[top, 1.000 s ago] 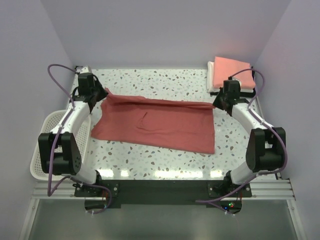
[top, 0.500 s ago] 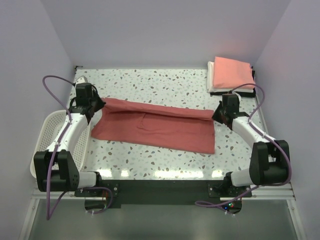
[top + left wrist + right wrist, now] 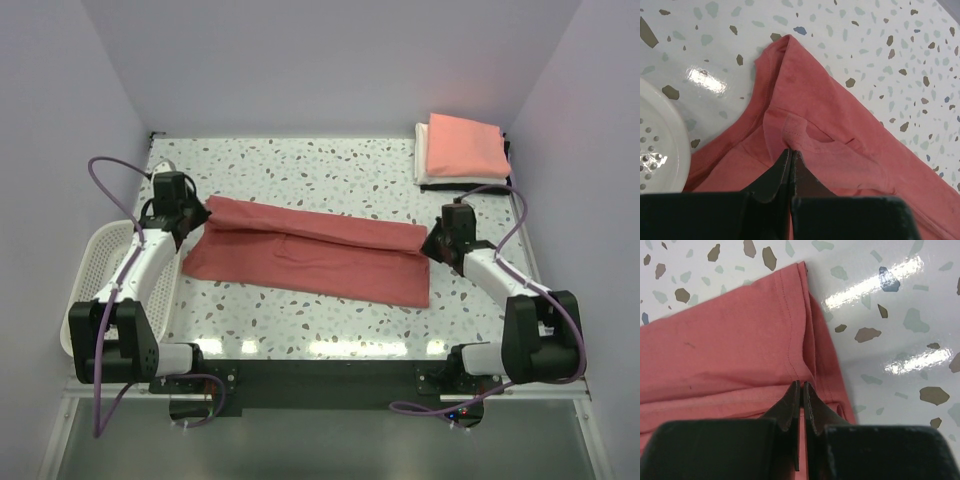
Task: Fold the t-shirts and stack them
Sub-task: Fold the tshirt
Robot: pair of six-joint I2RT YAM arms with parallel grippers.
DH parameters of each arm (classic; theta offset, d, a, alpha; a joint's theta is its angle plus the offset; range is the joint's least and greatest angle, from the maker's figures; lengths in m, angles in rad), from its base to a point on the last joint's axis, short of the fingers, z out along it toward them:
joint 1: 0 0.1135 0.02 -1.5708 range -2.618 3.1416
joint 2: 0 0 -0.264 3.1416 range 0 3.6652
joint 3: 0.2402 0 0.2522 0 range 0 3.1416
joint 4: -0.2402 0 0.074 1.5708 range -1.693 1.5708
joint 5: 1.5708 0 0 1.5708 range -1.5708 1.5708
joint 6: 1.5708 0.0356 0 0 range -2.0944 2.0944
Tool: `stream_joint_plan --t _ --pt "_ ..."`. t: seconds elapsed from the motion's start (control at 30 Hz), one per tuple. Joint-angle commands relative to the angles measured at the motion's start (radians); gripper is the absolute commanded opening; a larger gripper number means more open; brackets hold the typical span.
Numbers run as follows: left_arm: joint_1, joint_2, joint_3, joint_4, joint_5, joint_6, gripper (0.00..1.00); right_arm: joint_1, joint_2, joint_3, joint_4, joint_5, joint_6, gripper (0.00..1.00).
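Observation:
A dusty brick-red t-shirt (image 3: 310,255) lies across the middle of the table with its far edge folded toward me. My left gripper (image 3: 200,215) is shut on its left end, pinching the cloth near the collar (image 3: 791,149). My right gripper (image 3: 432,243) is shut on its right end at the hem (image 3: 801,383). The right holds the cloth low, near the table, the left higher up. A folded salmon-pink t-shirt (image 3: 465,143) tops a stack at the far right corner, with a white t-shirt (image 3: 424,160) and a black one (image 3: 455,186) under it.
A white plastic mesh basket (image 3: 100,285) hangs at the table's left edge; its rim also shows in the left wrist view (image 3: 662,145). Purple cables loop above both arms. Bare speckled tabletop (image 3: 320,165) lies beyond the shirt.
Both grippers have come toward me with the shirt's far edge, laying it over the near half. The shirt now looks narrower front to back.

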Motion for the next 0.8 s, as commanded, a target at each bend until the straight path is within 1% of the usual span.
stream_joint_plan --t 0.0,0.07,0.1,0.27,0.3,0.37,0.4,0.63,0.77 --pt "0.018 -0.019 -0.019 0.026 -0.017 -0.012 0.0 0.005 -0.047 -0.031 0.074 -0.007 0.026 0.02" --pt "0.018 -0.018 -0.033 0.032 -0.008 -0.013 0.0 0.005 -0.038 -0.037 0.081 -0.008 0.026 0.07" --pt "0.018 -0.018 -0.036 0.035 -0.005 -0.016 0.0 0.003 -0.036 -0.04 0.078 -0.008 0.029 0.13" --pt "0.021 -0.01 -0.055 0.029 0.007 -0.029 0.0 0.003 -0.047 -0.058 0.088 -0.037 0.038 0.24" --pt "0.021 -0.01 -0.058 0.031 0.013 -0.032 0.0 0.003 -0.05 -0.057 0.084 -0.039 0.038 0.28" --pt "0.021 -0.018 -0.082 0.048 0.036 -0.043 0.0 0.002 -0.058 -0.046 0.062 -0.037 0.037 0.33" --pt "0.021 -0.018 -0.088 0.052 0.043 -0.047 0.0 0.002 -0.064 -0.043 0.058 -0.039 0.035 0.37" --pt "0.021 -0.015 -0.142 0.065 0.069 -0.059 0.0 0.01 -0.078 -0.017 0.047 -0.031 0.031 0.38" --pt "0.022 -0.021 -0.171 0.074 0.086 -0.066 0.0 0.049 -0.037 0.006 0.051 -0.03 0.037 0.36"
